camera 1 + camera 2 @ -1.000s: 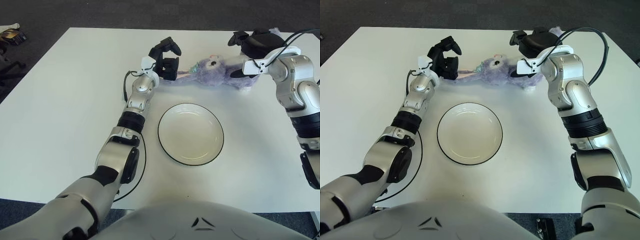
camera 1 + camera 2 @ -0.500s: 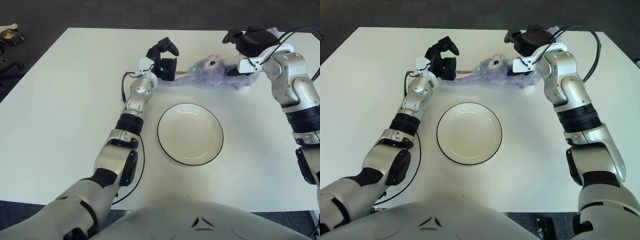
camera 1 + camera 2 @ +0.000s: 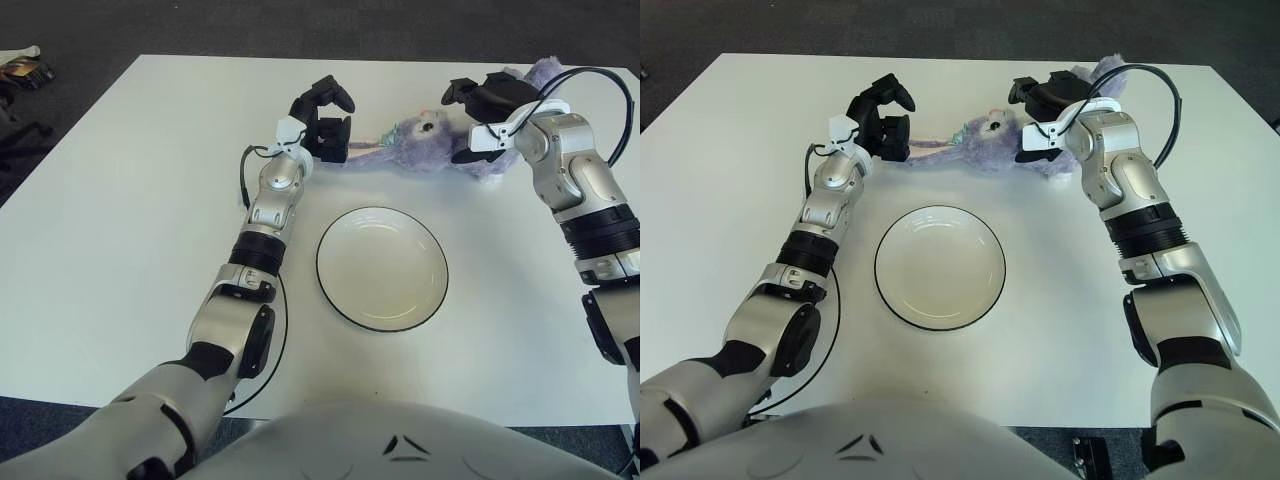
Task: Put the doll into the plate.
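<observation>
The purple plush doll [image 3: 415, 143] lies on its side at the far part of the white table [image 3: 130, 220]. Nearer to me stands the white plate [image 3: 382, 268] with a dark rim, with nothing in it. My left hand [image 3: 335, 115] is at the doll's left end, fingers closed, its lower fingers [image 3: 336, 138] by the doll's thin limb. My right hand [image 3: 462, 122] straddles the doll's body from above, open, with black fingers [image 3: 470, 93] over the far side and the thumb low on the near side. Part of the doll is hidden behind that hand.
A black cable [image 3: 283, 330] loops beside my left forearm. The table's far edge runs just behind the doll, with dark floor beyond. Some small items [image 3: 22, 70] lie on the floor at the far left.
My right hand has moved left along the doll, from its right end to over its body. The left hand has barely moved. Doll and plate have stayed put.
</observation>
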